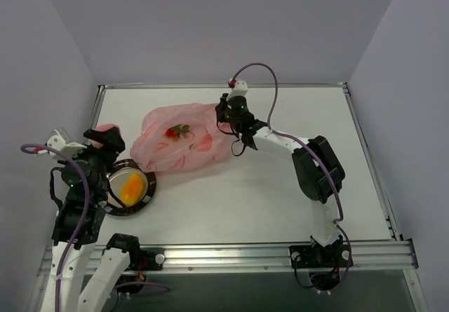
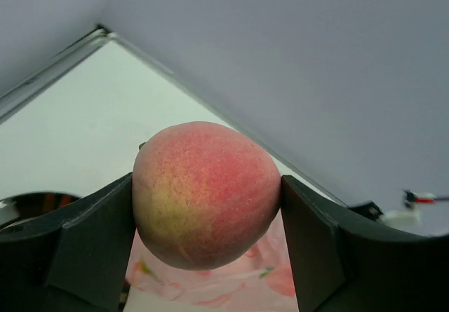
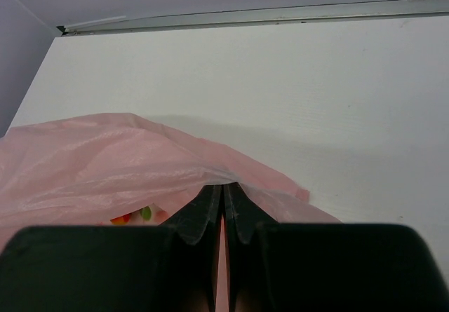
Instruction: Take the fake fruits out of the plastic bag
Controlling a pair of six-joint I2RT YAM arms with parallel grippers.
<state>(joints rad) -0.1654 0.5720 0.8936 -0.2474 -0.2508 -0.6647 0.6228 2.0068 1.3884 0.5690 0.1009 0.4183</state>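
Observation:
The pink plastic bag [image 1: 181, 144] lies on the white table at centre left, with the red strawberry [image 1: 177, 131] showing through it. My right gripper [image 1: 226, 118] is shut on the bag's right edge [image 3: 231, 179], pinching the film. My left gripper [image 1: 106, 135] is shut on the pinkish-red round fruit [image 2: 203, 193] and holds it above the table, left of the bag. The yellow-orange mango-like fruit [image 1: 132, 188] lies in the dark round plate [image 1: 144, 201] just below the left gripper.
A metal rail [image 1: 224, 85] runs along the far table edge, and grey walls close in the back and sides. The plate's rim also shows at the left edge of the left wrist view [image 2: 28, 201].

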